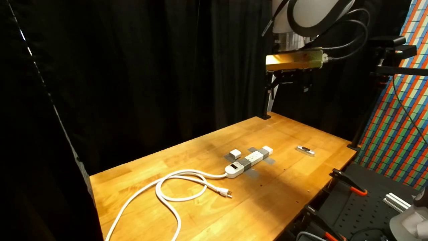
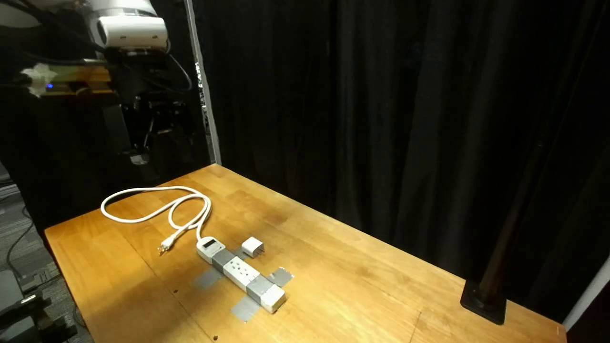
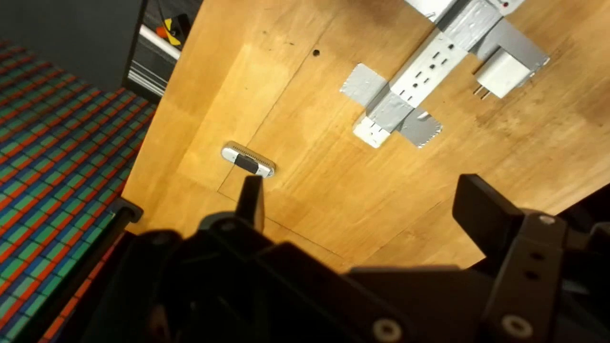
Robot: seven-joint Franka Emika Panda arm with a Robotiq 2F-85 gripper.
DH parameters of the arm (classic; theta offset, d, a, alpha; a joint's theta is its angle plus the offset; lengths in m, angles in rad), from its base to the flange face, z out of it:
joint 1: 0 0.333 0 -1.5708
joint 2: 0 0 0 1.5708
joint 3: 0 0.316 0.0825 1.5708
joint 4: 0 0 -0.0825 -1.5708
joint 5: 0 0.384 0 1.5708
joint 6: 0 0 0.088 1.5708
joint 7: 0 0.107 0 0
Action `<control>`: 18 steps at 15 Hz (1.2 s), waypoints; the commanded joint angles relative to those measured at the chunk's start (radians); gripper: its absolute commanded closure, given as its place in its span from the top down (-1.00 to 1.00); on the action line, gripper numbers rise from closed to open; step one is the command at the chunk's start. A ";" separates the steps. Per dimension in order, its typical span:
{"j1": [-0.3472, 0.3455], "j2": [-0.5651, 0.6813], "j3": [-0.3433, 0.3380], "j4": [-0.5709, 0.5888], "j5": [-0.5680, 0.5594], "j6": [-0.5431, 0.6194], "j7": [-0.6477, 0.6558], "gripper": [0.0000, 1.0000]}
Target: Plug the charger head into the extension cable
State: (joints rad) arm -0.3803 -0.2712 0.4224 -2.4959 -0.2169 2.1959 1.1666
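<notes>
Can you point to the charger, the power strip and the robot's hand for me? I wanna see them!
Charger [image 3: 503, 73]: in the wrist view, on its flat white body.
Power strip [image 2: 241, 271]: in an exterior view, on its white outlet face.
Hand [image 3: 358, 190]: in the wrist view, midway between its fingertips.

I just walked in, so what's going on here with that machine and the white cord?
A robot arm hangs above the wooden table, its tool open and holding nothing. The job is to plug the charger head into the extension cable, which isn't done yet: the charger head lies loose beside the cable's socket strip, prongs showing. Grey tape holds the strip down, and the cable's own plug lies on the table, connected to nothing.
</notes>
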 commanded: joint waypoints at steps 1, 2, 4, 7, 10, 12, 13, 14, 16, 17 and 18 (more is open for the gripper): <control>-0.063 0.123 0.093 0.057 -0.051 0.095 0.273 1.00; -0.087 0.145 0.126 0.059 -0.077 0.126 0.349 1.00; -0.140 0.176 0.193 0.059 -0.161 0.190 0.505 1.00; -0.205 0.196 0.280 0.064 -0.347 0.226 0.740 1.00; -0.008 0.211 0.096 0.055 -0.418 0.194 0.783 1.00; 0.084 0.222 0.011 0.052 -0.433 0.195 0.804 1.00; 0.121 0.223 -0.028 0.051 -0.432 0.196 0.803 1.00; 0.137 0.224 -0.048 0.051 -0.432 0.196 0.802 1.00; 0.143 0.223 -0.057 0.051 -0.432 0.196 0.802 1.00; 0.144 0.223 -0.057 0.051 -0.432 0.196 0.802 1.00; 0.144 0.223 -0.057 0.051 -0.432 0.196 0.802 1.00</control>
State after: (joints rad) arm -0.4031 -0.0515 0.5313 -2.4461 -0.6394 2.3989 1.9627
